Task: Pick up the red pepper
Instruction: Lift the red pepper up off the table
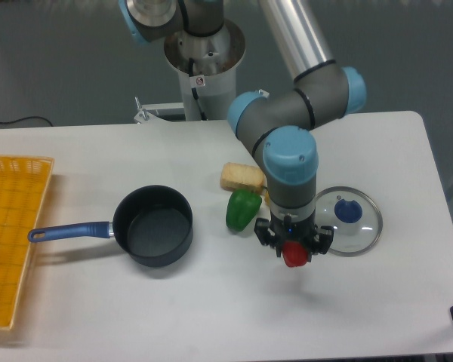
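The red pepper point(294, 255) is small and glossy, and sits between the fingers of my gripper point(294, 247) at the front centre-right of the white table. The gripper points straight down and is closed on the pepper's sides. The pepper hangs well above the table; a shadow lies right under it. The green pepper point(242, 210) lies a little to the left and behind the gripper, apart from it.
A yellowish sponge-like block point(241, 177) lies behind the green pepper. A glass lid with a blue knob point(349, 219) lies just right of the gripper. A dark pot with a blue handle point(152, 225) stands to the left. A yellow basket point(11, 234) is at the left edge.
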`<move>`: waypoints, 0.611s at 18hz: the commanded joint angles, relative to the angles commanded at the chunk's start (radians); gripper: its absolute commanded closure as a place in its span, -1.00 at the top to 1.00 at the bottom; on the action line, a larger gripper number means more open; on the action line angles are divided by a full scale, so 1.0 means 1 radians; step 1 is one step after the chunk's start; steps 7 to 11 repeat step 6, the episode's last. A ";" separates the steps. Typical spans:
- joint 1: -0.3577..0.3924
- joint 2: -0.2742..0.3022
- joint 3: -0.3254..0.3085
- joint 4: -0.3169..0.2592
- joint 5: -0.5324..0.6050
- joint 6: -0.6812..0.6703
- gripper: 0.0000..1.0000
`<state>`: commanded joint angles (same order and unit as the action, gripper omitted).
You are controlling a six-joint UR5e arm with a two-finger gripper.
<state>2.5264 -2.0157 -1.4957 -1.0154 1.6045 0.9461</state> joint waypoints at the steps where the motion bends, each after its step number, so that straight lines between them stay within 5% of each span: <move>1: 0.011 0.003 -0.001 -0.015 0.000 0.028 -0.89; 4: 0.032 0.026 0.000 -0.066 0.027 0.118 -0.89; 11: 0.032 0.028 -0.003 -0.068 0.055 0.160 -0.89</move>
